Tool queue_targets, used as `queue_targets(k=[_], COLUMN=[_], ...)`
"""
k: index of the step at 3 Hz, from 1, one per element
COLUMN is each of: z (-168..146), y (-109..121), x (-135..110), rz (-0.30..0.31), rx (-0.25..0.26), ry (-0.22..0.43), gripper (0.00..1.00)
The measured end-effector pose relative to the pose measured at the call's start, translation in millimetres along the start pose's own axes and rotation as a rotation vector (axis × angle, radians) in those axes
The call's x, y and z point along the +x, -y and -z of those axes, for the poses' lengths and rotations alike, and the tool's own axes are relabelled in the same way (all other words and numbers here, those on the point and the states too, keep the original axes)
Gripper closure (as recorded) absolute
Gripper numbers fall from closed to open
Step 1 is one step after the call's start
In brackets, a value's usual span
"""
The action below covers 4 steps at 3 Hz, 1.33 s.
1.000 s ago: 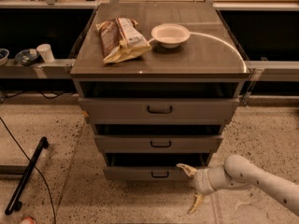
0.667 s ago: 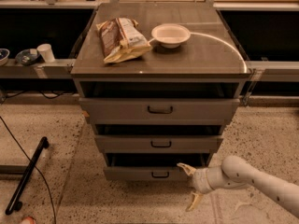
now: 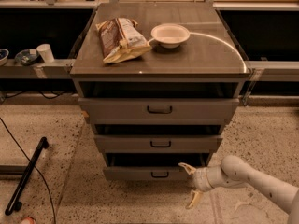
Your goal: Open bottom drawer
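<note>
**Bottom drawer not yet gripped: gripper stands off the handle**

Camera view. The desk [image 3: 205, 59] carries three grey drawers stacked under its front edge. The bottom drawer [image 3: 126, 173] is the lowest, nearest the floor. A dark gap shows above its front, but whether it is drawn out at all cannot be told. Its small black handle [image 3: 160, 174] sits at mid-width and is untouched.

The gripper [image 3: 190, 184] is below the desk's front right corner, at the right end of the bottom drawer's front, with its fingers spread wide and holding nothing. The upper finger [image 3: 186, 167] lies at or just beside the top edge of the drawer front; contact cannot be confirmed. The lower finger points down toward the floor. The arm [image 3: 252, 181] enters from the lower right.

A snack bag [image 3: 119, 37] and a white bowl [image 3: 170, 34] rest on the desk top around its middle.

Risks, as judged:
- The jaws are beside the handle, not around it, so closing here would catch nothing.
- Pulling by one fingertip on the drawer's edge may slip off.
- A pull this far off centre may skew the drawer and jam it.
- The low finger may scrape the floor
</note>
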<state>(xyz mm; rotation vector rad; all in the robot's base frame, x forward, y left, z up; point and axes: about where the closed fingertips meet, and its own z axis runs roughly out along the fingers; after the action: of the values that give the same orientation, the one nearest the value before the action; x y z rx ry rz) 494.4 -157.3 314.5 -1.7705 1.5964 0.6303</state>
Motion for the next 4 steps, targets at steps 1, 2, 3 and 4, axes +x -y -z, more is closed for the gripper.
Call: queue_targets(k=[1, 2, 3, 4], z=[-1, -2, -3, -16], y=[8, 30, 49, 59], x=[7, 39, 73, 114], rz=[-0.009, -0.016, -0.027, -0.031], rx=[0.013, 0.048, 0.099, 0.099], ry=[-0.02, -0.116, -0.205, -0.256], gripper=[0.0, 0.0, 0.0, 0.0])
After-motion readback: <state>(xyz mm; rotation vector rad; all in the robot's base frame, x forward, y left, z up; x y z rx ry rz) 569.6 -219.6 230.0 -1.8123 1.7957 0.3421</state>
